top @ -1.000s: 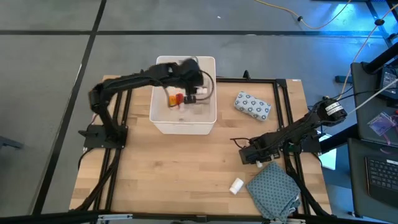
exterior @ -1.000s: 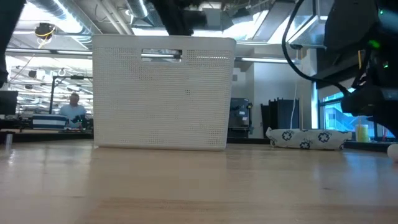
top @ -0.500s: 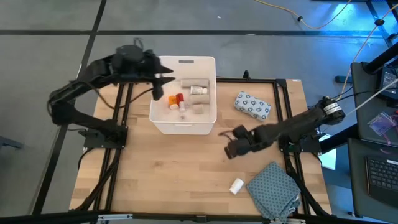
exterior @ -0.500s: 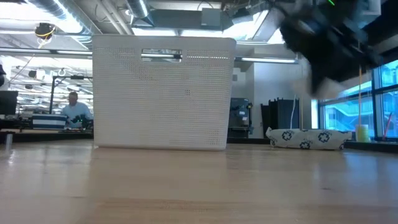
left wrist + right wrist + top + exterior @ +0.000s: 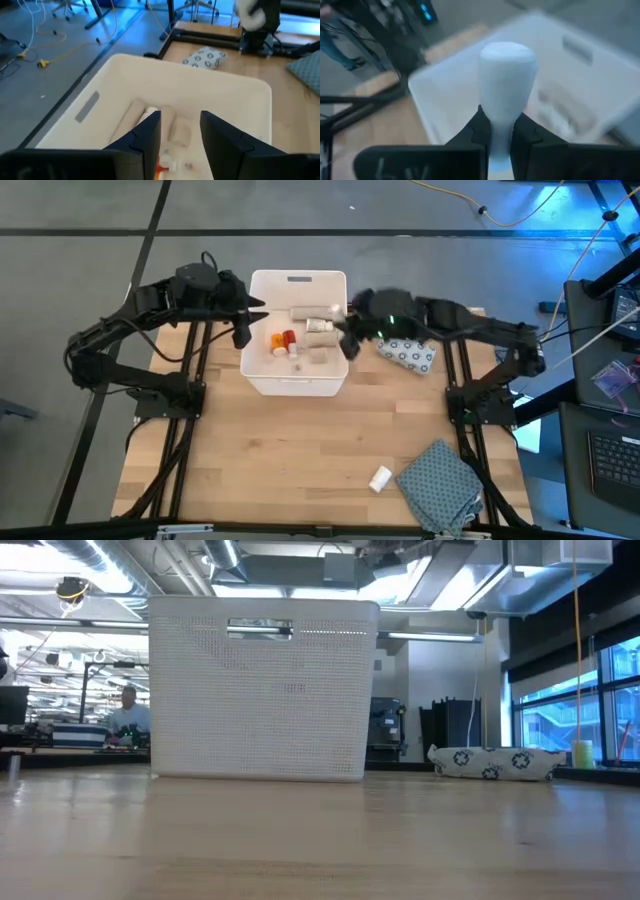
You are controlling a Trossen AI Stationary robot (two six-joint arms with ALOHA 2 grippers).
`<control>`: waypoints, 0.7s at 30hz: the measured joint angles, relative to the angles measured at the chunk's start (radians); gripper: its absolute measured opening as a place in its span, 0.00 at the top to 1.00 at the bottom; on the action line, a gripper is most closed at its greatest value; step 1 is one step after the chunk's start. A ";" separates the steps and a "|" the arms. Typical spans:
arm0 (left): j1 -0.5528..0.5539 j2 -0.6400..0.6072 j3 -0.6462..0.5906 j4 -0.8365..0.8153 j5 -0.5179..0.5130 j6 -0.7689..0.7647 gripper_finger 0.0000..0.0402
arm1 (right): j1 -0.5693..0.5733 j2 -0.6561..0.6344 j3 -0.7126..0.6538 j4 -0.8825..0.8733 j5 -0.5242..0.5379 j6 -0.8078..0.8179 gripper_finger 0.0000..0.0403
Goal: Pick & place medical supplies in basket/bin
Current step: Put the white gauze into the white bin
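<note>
2 arms flank the white bin (image 5: 297, 385), which stands at the far side of the wooden table (image 5: 290, 460). The right gripper (image 5: 502, 132), clamped on a white bottle (image 5: 507, 75), hangs by the bin's right rim, likely ready to drop it in. The left gripper (image 5: 180, 131), fingers apart and empty, waits at the left rim. Bottles already lie inside; a dotted pack (image 5: 408, 349) sits beside it. Behind is an open workshop.

The left arm reaches inward, its left gripper (image 5: 243, 320) held aloft, fingers (image 5: 150, 131) parted and empty. The right arm stretches far across, its right gripper (image 5: 348, 340) clamped on a white bottle (image 5: 506, 65).
</note>
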 joint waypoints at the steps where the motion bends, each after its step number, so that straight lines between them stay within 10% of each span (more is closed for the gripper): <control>1: 0.000 0.001 -0.006 -0.003 0.000 0.000 0.68 | -0.032 0.019 0.020 0.027 -0.039 -0.051 0.91; 21: 0.000 0.001 -0.014 -0.086 -0.161 0.003 0.68 | -0.285 0.531 0.126 -0.010 -0.478 -0.470 0.90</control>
